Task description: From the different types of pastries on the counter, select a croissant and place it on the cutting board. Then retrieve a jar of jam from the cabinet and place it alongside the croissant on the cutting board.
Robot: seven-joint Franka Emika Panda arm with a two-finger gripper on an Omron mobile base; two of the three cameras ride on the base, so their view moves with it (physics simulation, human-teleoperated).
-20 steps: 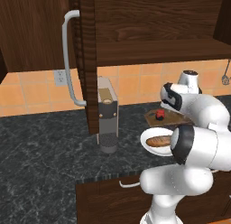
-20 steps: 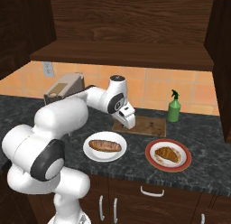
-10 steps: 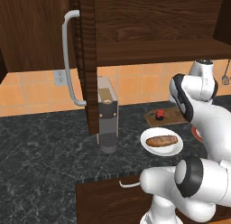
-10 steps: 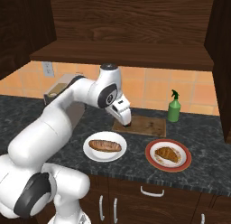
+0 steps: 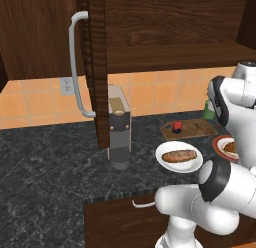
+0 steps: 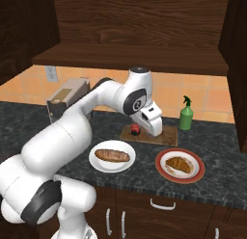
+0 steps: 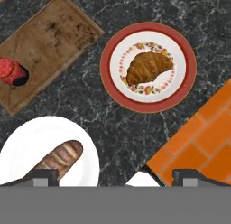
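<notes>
The golden croissant (image 7: 148, 67) lies on a red-rimmed plate (image 7: 108, 60) on the black counter (image 7: 135, 133); I also see that croissant (image 6: 177, 163) at the front right. The red jar of jam (image 7: 11, 72) stands on the wooden cutting board (image 7: 49, 42), near its left end (image 6: 135, 129). A long dark pastry (image 7: 58, 157) rests on a white plate (image 7: 27, 137). My gripper (image 7: 116, 178) hangs open and empty above the counter, between the two plates. From the right base view, the gripper (image 6: 158, 131) is over the board's right half. The cabinet door (image 5: 95, 67) stands open.
A green spray bottle (image 6: 185, 114) stands behind the board's right end. A grey coffee machine (image 5: 119, 127) sits at the left, just right of the open door and its bar handle (image 5: 75, 67). Orange tiles line the wall behind.
The arm has risen and swung, carrying the hand from over the jar's end of the board to the right, toward the red plate. The jar stays on the board.
</notes>
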